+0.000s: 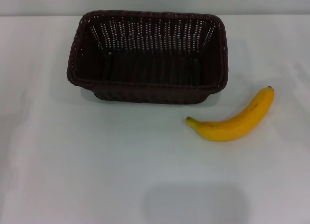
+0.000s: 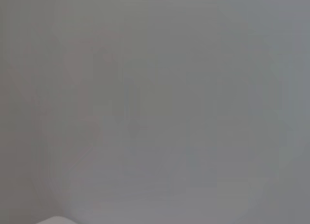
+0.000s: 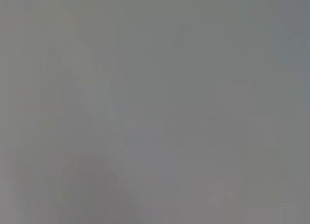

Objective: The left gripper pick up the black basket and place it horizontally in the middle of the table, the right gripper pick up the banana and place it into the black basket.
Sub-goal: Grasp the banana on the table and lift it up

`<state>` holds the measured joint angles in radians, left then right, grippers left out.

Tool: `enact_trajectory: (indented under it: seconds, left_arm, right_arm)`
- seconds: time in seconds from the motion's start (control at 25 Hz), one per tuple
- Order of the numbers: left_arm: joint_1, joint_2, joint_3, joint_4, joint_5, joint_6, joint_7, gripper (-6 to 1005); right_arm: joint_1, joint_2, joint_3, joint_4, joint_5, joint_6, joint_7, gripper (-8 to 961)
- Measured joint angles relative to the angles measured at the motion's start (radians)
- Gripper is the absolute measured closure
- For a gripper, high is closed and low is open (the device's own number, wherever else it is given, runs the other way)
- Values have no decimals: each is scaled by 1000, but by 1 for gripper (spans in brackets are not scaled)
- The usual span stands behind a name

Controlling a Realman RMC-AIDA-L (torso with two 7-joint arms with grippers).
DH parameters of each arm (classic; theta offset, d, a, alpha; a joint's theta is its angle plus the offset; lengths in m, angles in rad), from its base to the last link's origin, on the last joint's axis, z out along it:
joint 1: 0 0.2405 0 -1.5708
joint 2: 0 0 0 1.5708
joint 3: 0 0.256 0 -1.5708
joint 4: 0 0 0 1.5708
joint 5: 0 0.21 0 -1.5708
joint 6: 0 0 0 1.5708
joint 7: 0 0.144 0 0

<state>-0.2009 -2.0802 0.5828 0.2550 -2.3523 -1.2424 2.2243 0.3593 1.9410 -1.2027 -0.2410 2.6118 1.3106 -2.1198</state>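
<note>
The black basket point(image 1: 147, 57) is a large dark woven basket standing upright and lengthwise across the far middle of the white table point(image 1: 97, 161). It is empty. The banana point(image 1: 235, 120) lies flat on the table in front of and to the right of the basket, apart from it, its dark tip pointing to the far right. Neither gripper shows in the head view. Both wrist views show only plain grey surface, with no fingers and no task object.
The table's far edge point(image 1: 38, 15) runs just behind the basket. A faint shadow point(image 1: 193, 204) lies on the table near the front middle.
</note>
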Motion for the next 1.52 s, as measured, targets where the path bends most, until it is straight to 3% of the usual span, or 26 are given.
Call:
enact_trajectory:
  seconds: [0.16,0.28,0.36,0.48,0.52,0.68,0.84,0.92,1.24,1.52]
  left_arm:
    - [3,2,0,-4,-7,4,7,205]
    - [-1,4,0,-5,-9,9,16,205]
    - [-4,4,0,-6,-10,9,31,205]
    - [-8,3,0,-11,-10,9,42,206]
    - [-8,3,0,-12,-10,9,43,206]
    - [-8,3,0,-13,-10,9,44,206]
    - [-8,3,0,-14,-8,9,42,206]
    - [-8,2,0,-15,-9,9,42,206]
    - [-27,4,1,-28,-9,9,38,206]
    - [-37,3,0,-32,-11,9,32,205]
  right_arm:
    - [-53,-80,-6,-220,-293,-1,262,81]
    - [-73,-124,2,-407,-520,28,371,81]
    - [-74,-137,15,-513,-648,83,406,81]
    - [-62,-138,35,-617,-766,160,432,81]
    - [-43,-118,51,-738,-898,214,477,81]
    - [-11,-63,57,-908,-1119,231,575,82]
    - [33,35,57,-1095,-1400,267,675,82]
    - [56,64,47,-1154,-1496,300,710,82]
    - [113,68,-69,-1276,-1619,374,805,83]
    - [127,71,-252,-1398,-1762,312,884,107]
